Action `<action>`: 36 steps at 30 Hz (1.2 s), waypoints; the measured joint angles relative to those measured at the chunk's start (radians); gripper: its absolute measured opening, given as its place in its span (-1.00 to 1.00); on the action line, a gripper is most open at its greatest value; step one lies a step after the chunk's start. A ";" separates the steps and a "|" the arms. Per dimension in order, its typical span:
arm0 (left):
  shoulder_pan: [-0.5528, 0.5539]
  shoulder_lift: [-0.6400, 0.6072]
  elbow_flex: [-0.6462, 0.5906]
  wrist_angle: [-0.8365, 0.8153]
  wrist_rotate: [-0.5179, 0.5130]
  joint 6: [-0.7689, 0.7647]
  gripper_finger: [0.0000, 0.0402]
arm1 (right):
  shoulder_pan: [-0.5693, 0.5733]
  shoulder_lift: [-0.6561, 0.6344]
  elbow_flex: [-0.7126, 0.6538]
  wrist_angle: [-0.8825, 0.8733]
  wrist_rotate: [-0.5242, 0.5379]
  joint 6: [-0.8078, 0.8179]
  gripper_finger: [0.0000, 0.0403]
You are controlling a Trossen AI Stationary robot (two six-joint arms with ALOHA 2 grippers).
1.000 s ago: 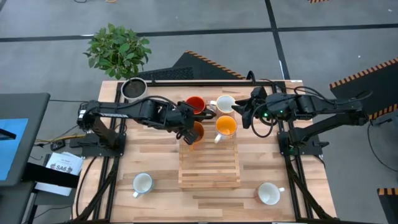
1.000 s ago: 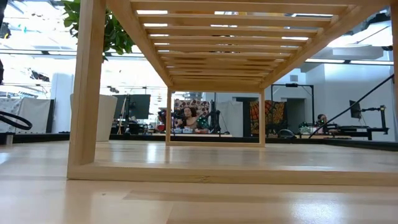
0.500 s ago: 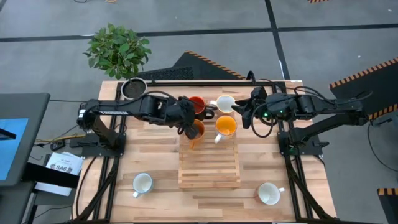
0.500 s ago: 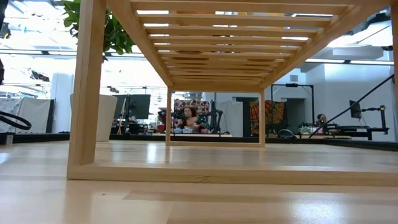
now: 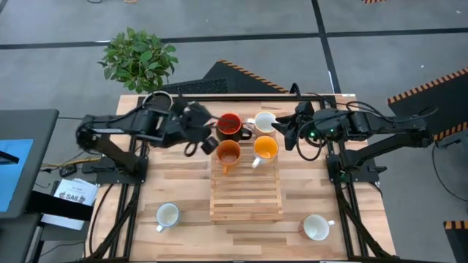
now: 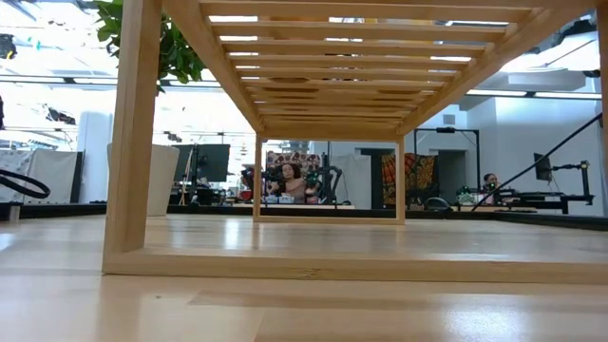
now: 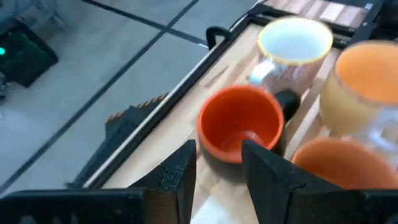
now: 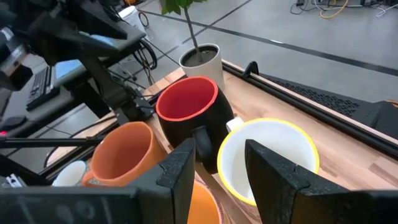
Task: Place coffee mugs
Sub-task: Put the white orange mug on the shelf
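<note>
Four mugs stand on the far end of the wooden slatted rack (image 5: 246,191): a red mug with dark outside (image 5: 229,124), a white mug (image 5: 265,121), and two orange mugs (image 5: 229,152) (image 5: 265,148). Two more white mugs (image 5: 167,215) (image 5: 316,227) sit on the table near its front edge. My left gripper (image 5: 205,139) hovers open and empty just left of the red mug (image 7: 241,121). My right gripper (image 5: 281,131) hangs open and empty to the right of the white mug (image 8: 267,158).
A pale pot of dark soil (image 5: 156,104) stands at the table's far left corner, with a leafy plant (image 5: 139,57) beyond the edge. The low view looks under the rack (image 6: 323,57) into the room. Bare tabletop lies on both sides of the rack.
My left gripper has drawn back from over the left orange mug toward the table's left and far side. That orange mug now stands uncovered on the rack. My right arm has kept still.
</note>
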 joint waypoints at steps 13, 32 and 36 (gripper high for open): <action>-0.147 -0.546 -0.886 0.924 0.177 -0.038 -0.43 | 0.000 0.000 0.000 0.003 -0.140 -0.053 -0.18; -0.165 -0.863 -1.098 0.965 0.311 0.114 -0.43 | 0.369 0.067 0.000 -0.325 -0.639 0.815 -0.18; -0.165 -0.864 -1.098 0.939 0.312 0.115 -0.43 | 0.544 0.114 0.000 -0.415 -0.639 1.044 -0.18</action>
